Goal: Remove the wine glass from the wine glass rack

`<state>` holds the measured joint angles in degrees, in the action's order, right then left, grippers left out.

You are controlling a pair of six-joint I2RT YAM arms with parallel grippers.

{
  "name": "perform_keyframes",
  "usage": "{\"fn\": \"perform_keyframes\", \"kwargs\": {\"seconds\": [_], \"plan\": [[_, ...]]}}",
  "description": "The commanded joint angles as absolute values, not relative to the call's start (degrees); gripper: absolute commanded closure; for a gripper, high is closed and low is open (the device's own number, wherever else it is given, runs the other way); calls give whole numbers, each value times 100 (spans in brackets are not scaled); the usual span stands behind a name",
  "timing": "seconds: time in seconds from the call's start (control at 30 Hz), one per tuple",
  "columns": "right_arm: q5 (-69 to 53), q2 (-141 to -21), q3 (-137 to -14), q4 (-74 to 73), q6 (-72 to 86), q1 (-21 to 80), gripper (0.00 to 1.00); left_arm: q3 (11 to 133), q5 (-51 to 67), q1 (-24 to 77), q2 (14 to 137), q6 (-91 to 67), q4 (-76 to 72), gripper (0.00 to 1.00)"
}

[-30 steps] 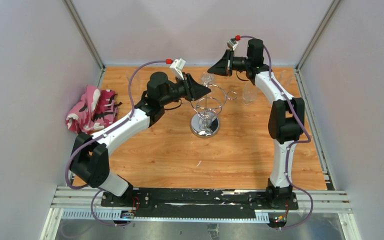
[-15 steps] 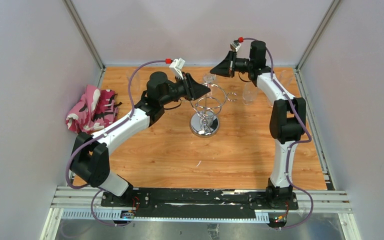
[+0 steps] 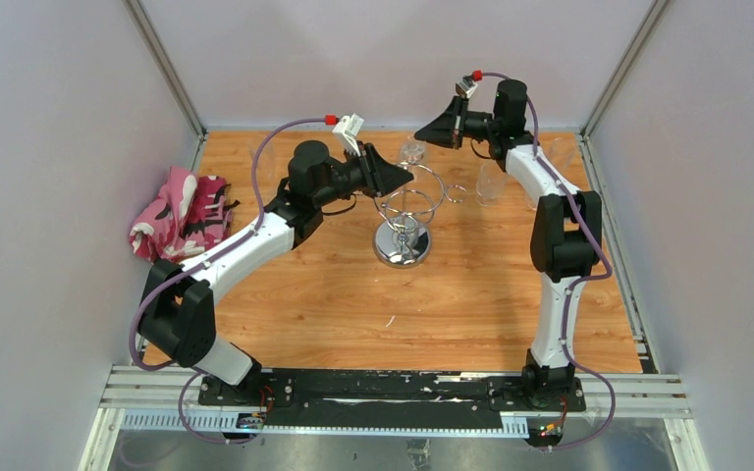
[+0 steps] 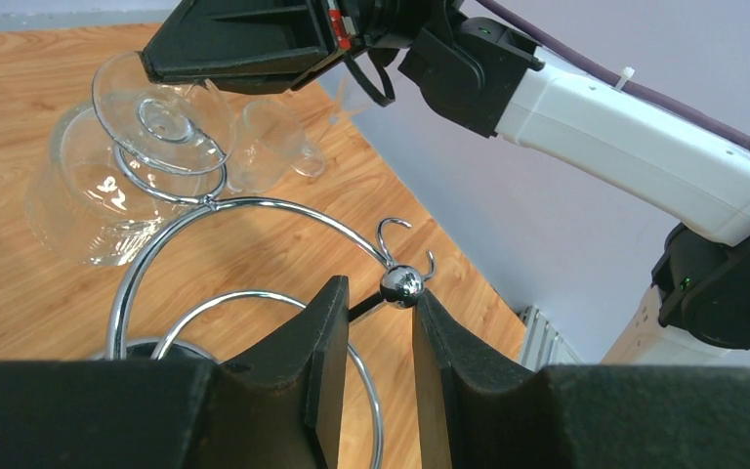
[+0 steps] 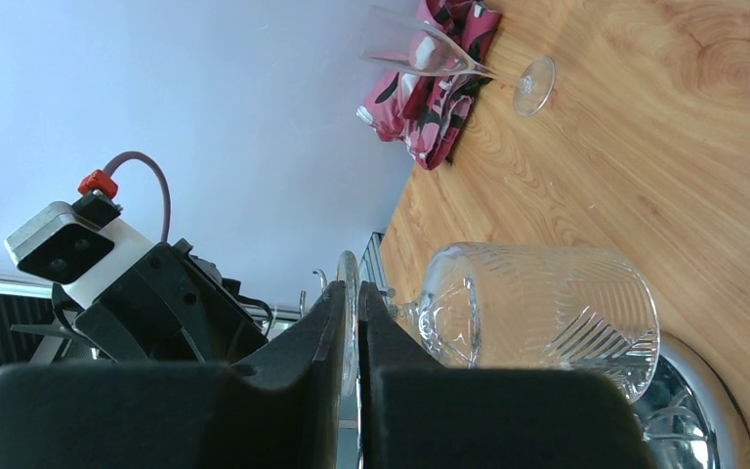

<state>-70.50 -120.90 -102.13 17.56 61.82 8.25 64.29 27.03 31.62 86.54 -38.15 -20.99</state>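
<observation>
Pinched glass (image 5: 537,313) foot at the rack (image 4: 402,284)
Right hand (image 5: 350,303) clamps the glass near the surface's (image 3: 334,294) far edge; left hand (image 4: 379,295), narrow, straddles the rack post, grip unclear.

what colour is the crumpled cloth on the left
The crumpled cloth is pink with black and white camouflage-like blotches, clearest in the top external view.

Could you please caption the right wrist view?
Right gripper shut on the wine glass by its foot, near the mirrored base of the wine glass rack.
</observation>
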Motion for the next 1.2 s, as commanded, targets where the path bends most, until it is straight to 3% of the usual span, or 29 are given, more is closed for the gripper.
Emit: {"fn": "perform_keyframes", "kwargs": {"seconds": [0.0, 0.5, 1.17], "plan": [[-7236, -11869, -10127, 1700, 5941, 690, 100, 6317, 2877, 3173, 8969, -4104, -1257, 100], [-7239, -12043, -10167, 2094, 6308, 690, 100, 6309, 2906, 3172, 8999, -4105, -1257, 100], [-7768, -11314, -9161, 1590, 5222, 725, 100, 6409, 3027, 3173, 9135, -4114, -1257, 100]]}}
